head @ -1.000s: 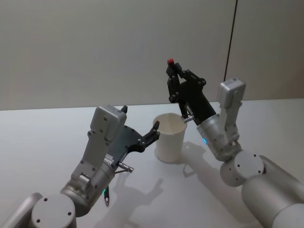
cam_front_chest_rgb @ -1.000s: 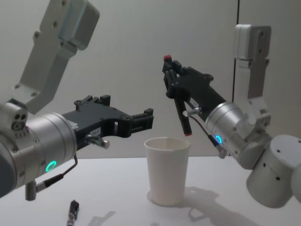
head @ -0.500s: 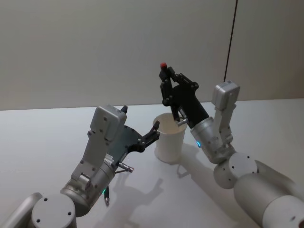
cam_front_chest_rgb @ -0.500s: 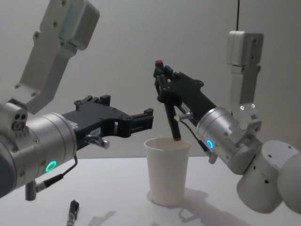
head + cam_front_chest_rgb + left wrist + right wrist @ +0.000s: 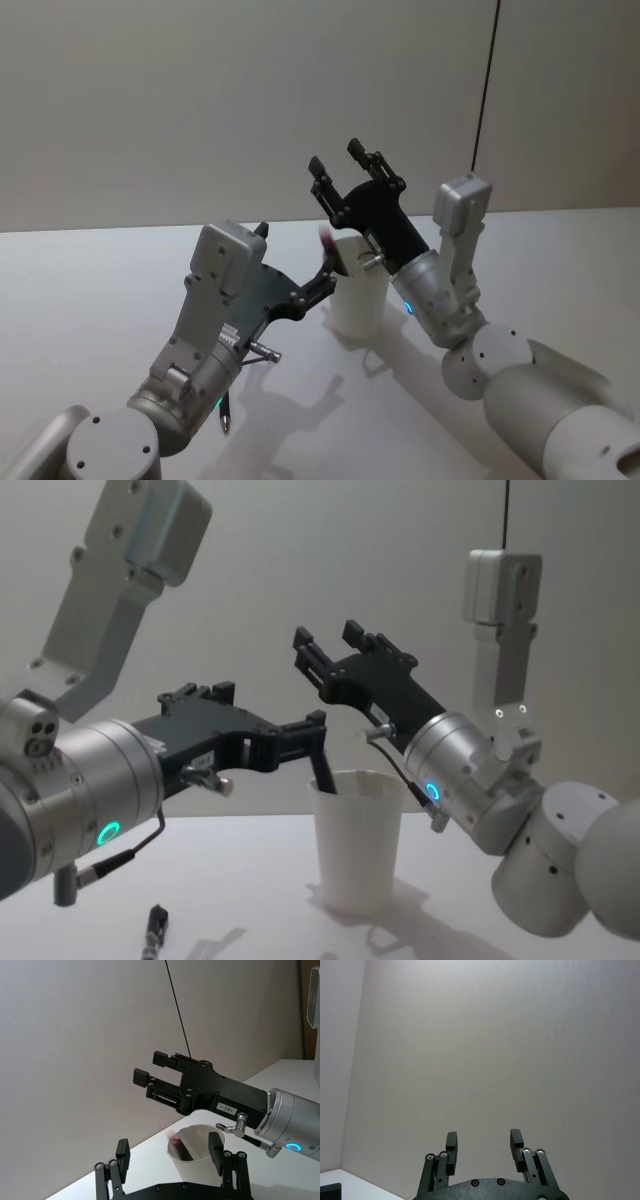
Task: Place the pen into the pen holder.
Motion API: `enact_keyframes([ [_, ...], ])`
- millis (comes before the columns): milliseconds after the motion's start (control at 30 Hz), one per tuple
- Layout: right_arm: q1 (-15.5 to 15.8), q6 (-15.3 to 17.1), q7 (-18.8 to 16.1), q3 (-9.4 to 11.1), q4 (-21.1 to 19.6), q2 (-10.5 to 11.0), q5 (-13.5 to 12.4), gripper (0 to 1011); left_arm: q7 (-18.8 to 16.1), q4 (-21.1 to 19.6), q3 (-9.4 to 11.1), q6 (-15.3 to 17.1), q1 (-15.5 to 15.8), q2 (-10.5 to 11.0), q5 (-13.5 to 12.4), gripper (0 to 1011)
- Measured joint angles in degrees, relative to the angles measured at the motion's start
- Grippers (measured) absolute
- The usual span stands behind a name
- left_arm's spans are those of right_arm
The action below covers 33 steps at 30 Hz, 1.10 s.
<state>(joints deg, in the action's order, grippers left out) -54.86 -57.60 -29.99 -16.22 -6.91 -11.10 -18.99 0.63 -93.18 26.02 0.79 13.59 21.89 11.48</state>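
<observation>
A plain pale wall with one thin dark vertical seam stands behind a white worktop (image 5: pixel 90 290), and the pen holder (image 5: pixel 358 855), a white tapered paper cup with a rolled rim, stands upright on that worktop between the two arms. The pen (image 5: pixel 176 1143), dark in the barrel and red at its upper end, sits inside the pen holder. It is tilted, leaning against the rim on the side nearest the left arm, and its top pokes a little above that rim. No claw has hold of the pen. The right claw (image 5: pixel 325 635) hangs above the pen holder and slightly toward the left arm's side of it. Its two black fingers are spread wide apart with nothing between them, and the right wrist view shows bare wall in the gap. The left claw (image 5: pixel 295 252) is a little above the rim of the pen holder, just beside it on the left. Its fingers are also spread wide and grip nothing. In the left wrist view the mouth of the pen holder and the red end of the pen show in the gap between them, farther out than the fingertips. From the head view one left fingertip lies very near the rim, but whether it touches the cup cannot be told.
</observation>
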Motion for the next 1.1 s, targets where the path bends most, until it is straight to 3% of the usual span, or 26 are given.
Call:
enact_keyframes([
  [467, 0.0, -1.1, 2.1, -0.3, 0.4, 0.4, 2.2, 998, 0.0, 0.0, 0.0, 0.0, 0.0, 0.0, 0.0, 1000],
  [667, 1.5, -0.1, 3.1, -0.1, -2.5, 1.3, 3.2, 1001, 0.0, 0.0, 0.0, 0.0, 0.0, 0.0, 0.0, 1000],
  [733, 3.8, 2.0, 4.1, -0.1, -6.9, 2.2, 4.1, 1001, 0.0, 0.0, 0.0, 0.0, 0.0, 0.0, 0.0, 1000],
  [767, 3.8, 2.0, 4.1, -0.1, -6.9, 2.2, 4.1, 1001, 0.0, 0.0, 0.0, 0.0, 0.0, 0.0, 0.0, 1000],
  [1000, 11.7, 10.9, 6.8, -0.1, -22.5, 5.0, 6.4, 1002, 0.0, 0.0, 0.0, 0.0, 0.0, 0.0, 0.0, 1000],
  [1033, 11.7, 10.9, 6.8, -0.1, -22.5, 5.0, 6.4, 1002, 0.0, 0.0, 0.0, 0.0, 0.0, 0.0, 0.0, 1000],
  [1100, 13.6, 13.6, 7.5, -0.1, -26.3, 5.7, 6.9, 1002, 0.0, 0.0, 0.0, 0.0, 0.0, 0.0, 0.0, 999],
])
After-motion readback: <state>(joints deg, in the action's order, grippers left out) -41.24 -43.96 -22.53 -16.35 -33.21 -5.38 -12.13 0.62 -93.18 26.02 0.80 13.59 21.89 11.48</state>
